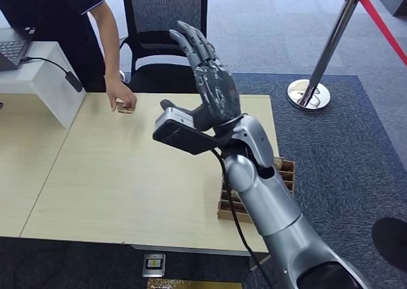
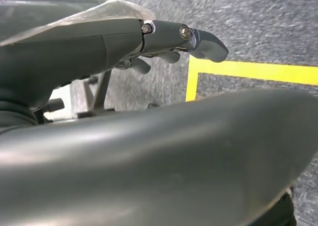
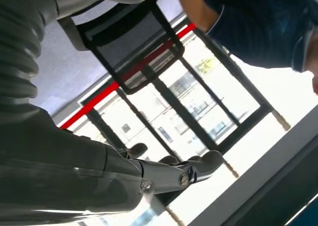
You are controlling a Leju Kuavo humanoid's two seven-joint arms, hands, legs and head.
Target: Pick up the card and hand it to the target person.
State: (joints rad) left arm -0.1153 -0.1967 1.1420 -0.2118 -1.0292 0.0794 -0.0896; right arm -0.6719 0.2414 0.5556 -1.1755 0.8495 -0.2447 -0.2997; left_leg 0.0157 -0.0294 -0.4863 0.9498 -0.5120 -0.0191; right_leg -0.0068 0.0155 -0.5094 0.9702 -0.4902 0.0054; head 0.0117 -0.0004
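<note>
1. Head view: nearest is the silver right arm, rising from the lower right over the counter (image 1: 120, 194). Its right robot hand (image 1: 211, 86) is raised above the counter, fingers extended close together, grasping nothing. Behind the forearm, a wooden slotted box (image 1: 283, 174) sits at the counter's right edge, partly hidden by the arm.
2. Across the counter, a person's hand (image 1: 122, 98) holds the card (image 1: 126, 109) just above the counter near its far edge. A black chair (image 1: 163, 28) stands behind, a laptop (image 1: 14, 47) on a white stand to the left, and a chrome post (image 1: 317, 79) with red rope to the right.
3. Left wrist view: the left robot hand (image 2: 165, 42) hangs above grey carpet with yellow tape (image 2: 243, 71), fingers loosely extended and released.
4. Right wrist view: the right robot hand's fingers reach out with nothing in them; the chair back and a dark blue sleeve (image 3: 262, 27) lie beyond.
</note>
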